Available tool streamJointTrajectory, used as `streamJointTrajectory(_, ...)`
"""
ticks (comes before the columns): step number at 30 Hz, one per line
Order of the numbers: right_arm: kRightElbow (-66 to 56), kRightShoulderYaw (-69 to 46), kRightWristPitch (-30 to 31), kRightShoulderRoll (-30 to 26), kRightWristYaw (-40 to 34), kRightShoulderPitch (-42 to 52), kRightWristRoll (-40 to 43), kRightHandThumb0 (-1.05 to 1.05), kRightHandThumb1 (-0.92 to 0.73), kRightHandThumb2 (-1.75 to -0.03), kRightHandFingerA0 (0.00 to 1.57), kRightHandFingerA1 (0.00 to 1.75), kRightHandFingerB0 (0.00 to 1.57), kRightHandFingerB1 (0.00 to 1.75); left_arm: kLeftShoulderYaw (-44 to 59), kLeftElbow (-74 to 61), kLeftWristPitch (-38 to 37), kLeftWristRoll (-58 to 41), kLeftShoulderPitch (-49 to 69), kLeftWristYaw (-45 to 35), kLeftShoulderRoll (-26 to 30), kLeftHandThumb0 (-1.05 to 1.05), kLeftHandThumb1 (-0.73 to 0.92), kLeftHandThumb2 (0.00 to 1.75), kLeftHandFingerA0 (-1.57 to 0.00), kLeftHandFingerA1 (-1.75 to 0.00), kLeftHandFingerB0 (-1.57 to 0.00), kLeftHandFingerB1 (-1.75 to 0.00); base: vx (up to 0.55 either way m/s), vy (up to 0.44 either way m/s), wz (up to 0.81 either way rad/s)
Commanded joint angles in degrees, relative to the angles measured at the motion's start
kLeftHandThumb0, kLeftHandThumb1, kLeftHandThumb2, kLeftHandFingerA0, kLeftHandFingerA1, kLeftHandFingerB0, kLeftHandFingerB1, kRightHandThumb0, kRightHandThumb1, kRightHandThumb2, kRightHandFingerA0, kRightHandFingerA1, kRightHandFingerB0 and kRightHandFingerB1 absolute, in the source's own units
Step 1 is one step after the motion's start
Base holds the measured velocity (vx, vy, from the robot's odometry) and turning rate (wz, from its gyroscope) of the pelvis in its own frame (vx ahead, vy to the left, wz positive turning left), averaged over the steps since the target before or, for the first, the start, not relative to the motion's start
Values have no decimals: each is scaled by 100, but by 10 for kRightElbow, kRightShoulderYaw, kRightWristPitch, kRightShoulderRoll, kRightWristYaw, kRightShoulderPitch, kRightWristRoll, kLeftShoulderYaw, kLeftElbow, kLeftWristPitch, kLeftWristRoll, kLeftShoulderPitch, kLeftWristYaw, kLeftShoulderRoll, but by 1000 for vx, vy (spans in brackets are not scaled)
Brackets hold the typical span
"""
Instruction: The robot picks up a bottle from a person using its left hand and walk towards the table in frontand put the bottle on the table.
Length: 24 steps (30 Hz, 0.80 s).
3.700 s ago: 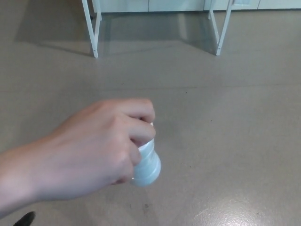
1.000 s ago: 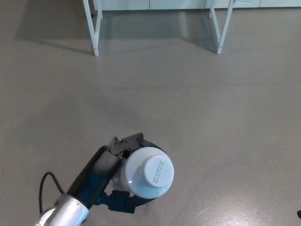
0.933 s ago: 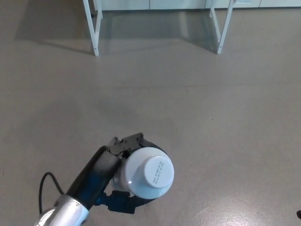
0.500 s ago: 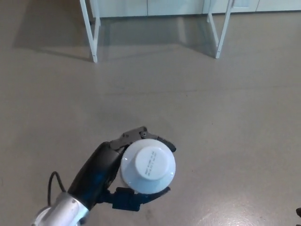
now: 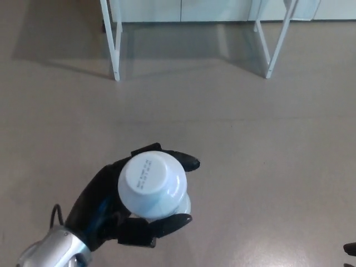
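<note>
The robot's black left hand [image 5: 103,203] comes in from the lower left of the head view and is closed around a white plastic bottle with a broad round cap [image 5: 152,182]. The bottle is seen from almost straight above, so its flat top faces the camera. A few lines of small dark print show on the top, too small to read. Two thick fingers [image 5: 182,161] curl round the far side of the bottle, and the thumb [image 5: 167,223] presses in from the near side. The bottle sits between them, held clear above the smooth grey-beige floor [image 5: 267,167].

A silver forearm casing [image 5: 47,253] shows behind the hand, with a thin black cable [image 5: 55,211] looping beside it.

Along the top of the view stand two pairs of slim white metal table legs, one at the left [image 5: 115,39] and one at the right [image 5: 276,41], well apart from the held bottle. The tabletop itself lies outside the picture. Behind the legs runs the pale base of white cabinets [image 5: 183,10].

A small dark sliver [image 5: 350,248] touches the lower right edge, too little to identify.
</note>
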Motion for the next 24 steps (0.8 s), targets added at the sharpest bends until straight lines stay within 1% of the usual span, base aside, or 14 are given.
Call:
streamJointTrajectory(1, 4, -3, 4, -13, 6, -2, 0, -27, -65, -59, 72, 48, 59, 43, 20, -25, 66, -140, -10, -50, -3, -20, 83, 64, -101, -116, -85, -78, 446, -134, 28)
streamJointTrajectory(2, 5, -2, 4, -13, 5, -2, -2, -28, -65, -59, 75, 49, 60, 43, 21, -24, 67, -143, -10, -52, -3, -20, 83, 64, -102, -116, -85, -78, 434, -263, -45)
streamJointTrajectory(4, 5, 3, 5, -14, 2, -3, -6, -28, -65, -59, 76, 49, 60, 42, 23, -27, 69, -137, -11, -48, 0, -21, 81, 64, -104, -116, -85, -80, 409, -241, 45)
streamJointTrajectory(7, 6, 2, 6, -13, 3, -3, -4, -28, -65, -59, 75, 49, 59, 42, 26, -34, 80, -139, -11, -40, 2, -20, 80, 65, -106, -118, -86, -83, 361, -133, 5)
streamJointTrajectory(9, 8, 3, 3, -13, 5, -2, -4, -26, -67, -60, 72, 48, 59, 43, 25, -39, 85, -136, -14, -38, 7, -19, 80, 70, -107, -118, -84, -89, 381, -61, -2)
streamJointTrajectory(11, 8, 3, -2, -13, 7, -1, -4, -26, -68, -60, 72, 49, 59, 43, 27, -39, 91, -141, -17, -38, 9, -18, 81, 69, -107, -118, -84, -89, 332, 16, -19)
streamJointTrajectory(12, 7, 5, -2, -14, 7, 0, -5, -27, -68, -60, 72, 49, 58, 43, 27, -40, 94, -144, -17, -36, 8, -18, 82, 66, -105, -119, -83, -90, 397, 93, -24)
streamJointTrajectory(15, 8, 5, 0, -12, 8, 0, -5, -26, -68, -60, 71, 47, 59, 43, 28, -42, 98, -145, -17, -33, 11, -19, 82, 64, -101, -122, -82, -89, 395, 145, -27)
streamJointTrajectory(17, 8, 5, -1, -11, 8, 0, -4, -26, -68, -60, 70, 47, 59, 43, 27, -41, 98, -145, -19, -32, 12, -19, 83, 65, -101, -122, -82, -88, 540, 192, -35)
streamJointTrajectory(18, 8, 3, 3, -11, 9, -2, -2, -26, -67, -60, 70, 47, 59, 43, 27, -41, 103, -145, -20, -29, 13, -19, 83, 64, -105, -118, -84, -87, 529, 188, -104)
streamJointTrajectory(19, 11, 4, 2, -11, 9, -1, -3, -26, -67, -60, 71, 47, 59, 42, 25, -38, 91, -140, -17, -33, 14, -18, 82, 65, -105, -118, -83, -87, 505, 188, -30)
streamJointTrajectory(24, 12, 6, 2, -13, 11, -2, -6, -27, -68, -60, 71, 47, 57, 41, 25, -37, 89, -136, -19, -32, 18, -19, 83, 65, -106, -117, -83, -83, 456, 135, -3)
